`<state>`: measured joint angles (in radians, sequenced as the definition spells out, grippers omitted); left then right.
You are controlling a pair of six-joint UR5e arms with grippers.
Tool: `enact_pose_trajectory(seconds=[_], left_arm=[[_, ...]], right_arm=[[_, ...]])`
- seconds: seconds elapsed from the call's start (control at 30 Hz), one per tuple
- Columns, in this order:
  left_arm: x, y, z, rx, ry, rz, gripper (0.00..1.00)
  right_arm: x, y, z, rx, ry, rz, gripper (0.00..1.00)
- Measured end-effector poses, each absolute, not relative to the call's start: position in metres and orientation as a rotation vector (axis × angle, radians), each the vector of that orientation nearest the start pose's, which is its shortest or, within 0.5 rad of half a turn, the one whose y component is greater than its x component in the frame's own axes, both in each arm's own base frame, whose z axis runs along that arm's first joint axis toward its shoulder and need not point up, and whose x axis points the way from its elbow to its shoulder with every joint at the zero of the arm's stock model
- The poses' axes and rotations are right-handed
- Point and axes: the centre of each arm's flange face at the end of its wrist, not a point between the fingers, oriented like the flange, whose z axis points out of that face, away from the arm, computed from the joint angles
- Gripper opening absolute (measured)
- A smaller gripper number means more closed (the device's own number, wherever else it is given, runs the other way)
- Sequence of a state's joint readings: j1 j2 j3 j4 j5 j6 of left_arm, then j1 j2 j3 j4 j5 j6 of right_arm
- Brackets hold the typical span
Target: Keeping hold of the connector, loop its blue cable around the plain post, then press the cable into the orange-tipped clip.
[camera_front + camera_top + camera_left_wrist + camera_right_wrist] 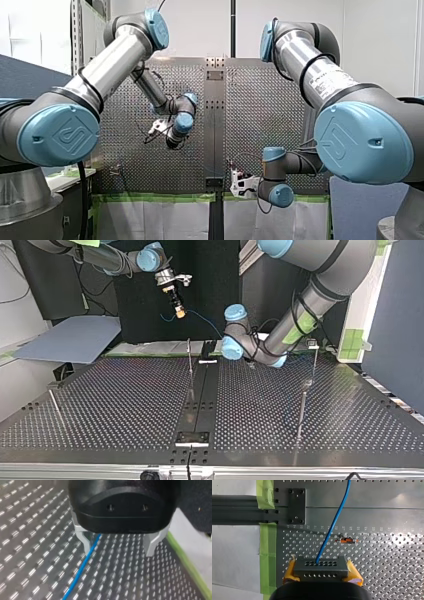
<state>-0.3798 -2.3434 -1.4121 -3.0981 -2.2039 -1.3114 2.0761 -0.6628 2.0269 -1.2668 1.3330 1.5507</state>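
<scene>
My right gripper (321,565) clamps the connector (322,571) between its yellow pads (353,572). The blue cable (332,528) leads away beside the orange-tipped clip (347,540) (not pressed in) toward my left gripper (118,551), whose fingers stand wide, with the cable just inside one. Looping looks not yet begun. Next, I judge, the left fingers must close to guide it.

You see: table (392,565) shiny perforated metal | cable (334,525) smooth glossy blue plastic | connector (321,570) matt dark grey | tape (267,555) matt green
</scene>
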Motion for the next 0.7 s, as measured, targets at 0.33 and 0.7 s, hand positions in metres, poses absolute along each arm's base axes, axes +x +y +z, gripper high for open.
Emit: enact_pose_trajectory(seconds=[0.33,0.7], left_arm=[[0.539,-0.341,0.068,0.340,2.064,0.502,1.00],[0.522,-0.362,0.033,0.377,2.104,0.385,1.00]], right_arm=[[0.382,-0.362,-0.069,1.830,-0.799,1.664,0.00],[0.382,-0.361,-0.069,1.834,-0.798,1.662,0.00]])
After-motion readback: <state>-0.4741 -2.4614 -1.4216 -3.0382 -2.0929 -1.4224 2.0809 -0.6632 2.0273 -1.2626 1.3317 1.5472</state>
